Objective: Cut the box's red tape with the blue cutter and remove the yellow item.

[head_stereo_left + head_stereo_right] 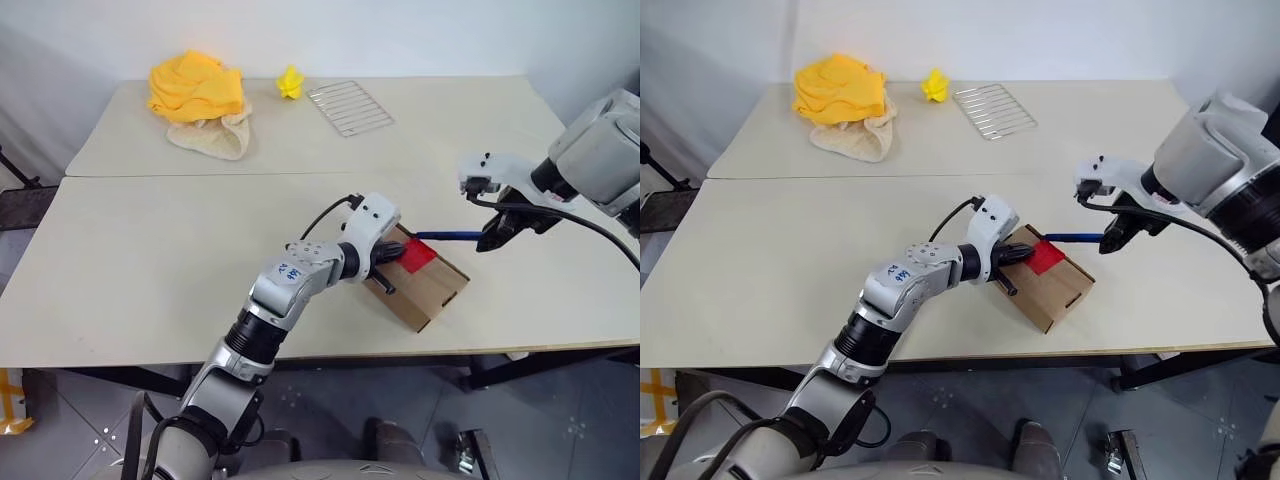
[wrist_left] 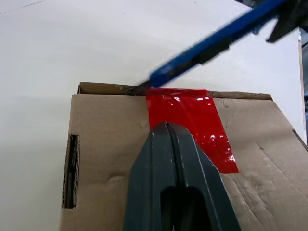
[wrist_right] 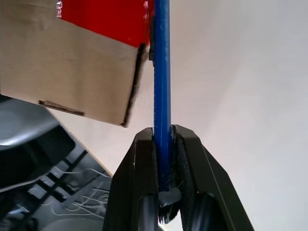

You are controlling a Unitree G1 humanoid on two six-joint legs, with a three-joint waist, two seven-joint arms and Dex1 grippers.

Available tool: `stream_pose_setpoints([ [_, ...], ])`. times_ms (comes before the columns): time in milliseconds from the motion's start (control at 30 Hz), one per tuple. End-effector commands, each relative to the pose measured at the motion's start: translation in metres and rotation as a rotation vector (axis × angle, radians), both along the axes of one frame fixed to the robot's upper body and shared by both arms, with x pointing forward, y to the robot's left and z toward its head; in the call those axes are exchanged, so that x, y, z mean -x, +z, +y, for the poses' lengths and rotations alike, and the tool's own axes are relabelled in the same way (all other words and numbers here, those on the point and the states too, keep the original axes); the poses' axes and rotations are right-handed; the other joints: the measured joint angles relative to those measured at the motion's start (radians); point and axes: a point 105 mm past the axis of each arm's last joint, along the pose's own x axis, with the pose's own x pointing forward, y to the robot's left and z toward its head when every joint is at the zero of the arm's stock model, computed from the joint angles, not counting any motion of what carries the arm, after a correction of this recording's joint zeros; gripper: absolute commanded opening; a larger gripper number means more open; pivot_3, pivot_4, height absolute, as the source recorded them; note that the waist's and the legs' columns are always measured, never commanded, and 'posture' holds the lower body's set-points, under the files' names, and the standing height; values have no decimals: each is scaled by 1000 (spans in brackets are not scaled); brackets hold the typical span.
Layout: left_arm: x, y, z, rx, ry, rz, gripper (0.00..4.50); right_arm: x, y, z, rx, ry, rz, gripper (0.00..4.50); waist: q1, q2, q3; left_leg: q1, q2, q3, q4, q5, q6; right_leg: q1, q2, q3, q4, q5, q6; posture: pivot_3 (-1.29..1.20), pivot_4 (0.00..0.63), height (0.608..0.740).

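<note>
Pale counter (image 1: pixel 150 260) carrying everything. Orange-yellow cloth heap (image 1: pixel 197 86) on beige cloth at far left, wire rack (image 1: pixel 350 106) far centre, small spiky yellow lump (image 1: pixel 290 82) btwn them. Brown box (image 1: pixel 425 285) near front edge, flat on counter. Left claw (image 2: pixel 169 132) clenched, fingertips pressed down on box top at red tape (image 2: pixel 192 120). Right claw (image 3: pixel 162 137) clamped on blue cutter (image 1: pixel 447 236), w/ cutter's dark tip touching box's far edge just beside tape.

A bare test room or lab: 2 plain beige tables (image 1: pixel 150 260) pushed together, blank white wall (image 1: pixel 400 35), grey tiled floor (image 1: pixel 60 440).
</note>
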Motion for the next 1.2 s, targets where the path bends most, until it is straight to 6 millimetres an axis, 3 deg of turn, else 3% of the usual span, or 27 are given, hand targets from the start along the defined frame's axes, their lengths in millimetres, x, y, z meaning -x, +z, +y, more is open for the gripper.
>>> stream_pose_setpoints([
  [33, -10, -35, 15, -99, 92, 82, 0, -1, 12, 1, 22, 35, -4, 161, 0, 0, 0, 0, 0, 0, 0, 0, 0, 0, 0, 0, 0, 0, 0, 0, 150, 740],
  [367, -11, -34, 14, -95, 92, 82, 0, 3, 10, 5, 67, 111, 52, 161, 1, 0, 0, -1, 0, 0, 0, 0, 0, 0, 0, 0, 0, 0, 0, 0, 150, 740],
  [733, -12, -34, 14, -94, 96, 81, 0, 18, 2, 5, 83, 39, 201, 161, 1, 0, 0, -1, 0, -2, 0, 0, 0, -1, 0, 0, -1, 0, 0, 0, 150, 740],
  [1200, -17, -35, 15, -95, 123, 78, 0, 39, -5, -9, 121, 22, 288, 161, 3, 0, 0, -2, 0, -2, 0, 0, 0, -2, 0, -1, -1, 0, 0, 0, 150, 740],
])
